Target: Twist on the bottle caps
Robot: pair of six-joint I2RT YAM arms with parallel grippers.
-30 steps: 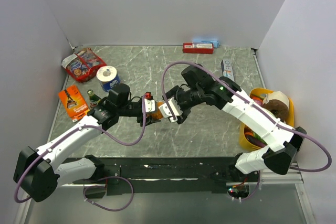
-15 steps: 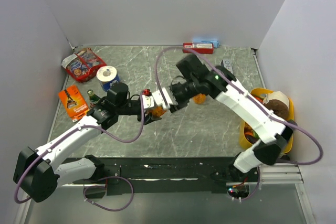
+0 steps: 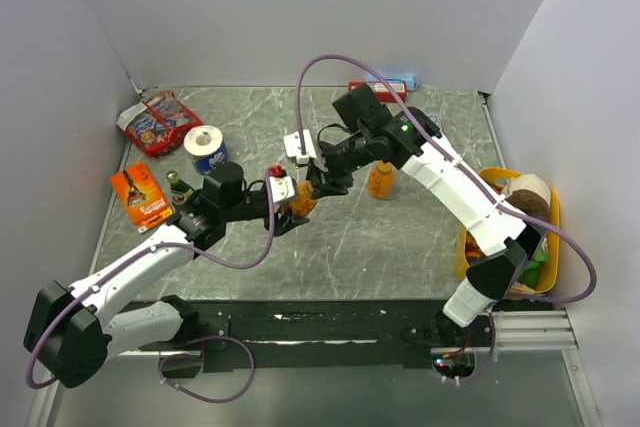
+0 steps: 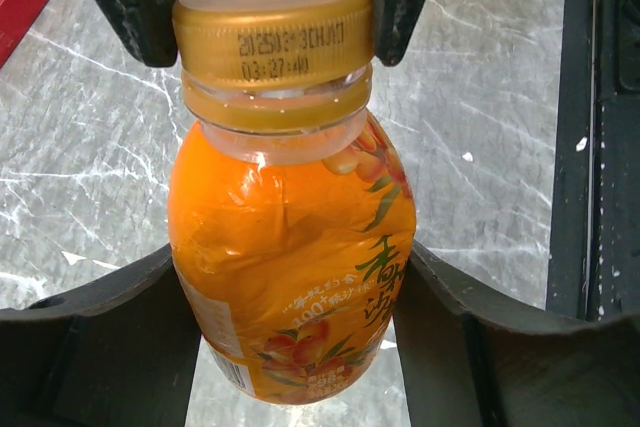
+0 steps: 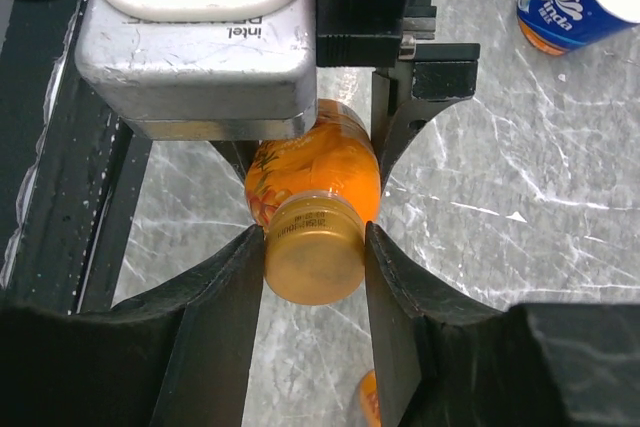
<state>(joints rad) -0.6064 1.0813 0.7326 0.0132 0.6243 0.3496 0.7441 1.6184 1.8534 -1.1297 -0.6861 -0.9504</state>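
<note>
Orange bottle (image 4: 290, 247) hangs above the counter (image 3: 380, 247), clamped by the left jaws to steady it, while the right jaws pinch its cap (image 5: 312, 265), apparently to twist it tight.

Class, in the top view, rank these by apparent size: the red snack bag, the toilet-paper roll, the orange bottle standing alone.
1. red snack bag
2. toilet-paper roll
3. standing orange bottle, clearly smallest

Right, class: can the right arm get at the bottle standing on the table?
Probably, once freed: the standing bottle is unblocked beside that arm, but the right gripper is shut on the cap of the held bottle in the left gripper.
</note>
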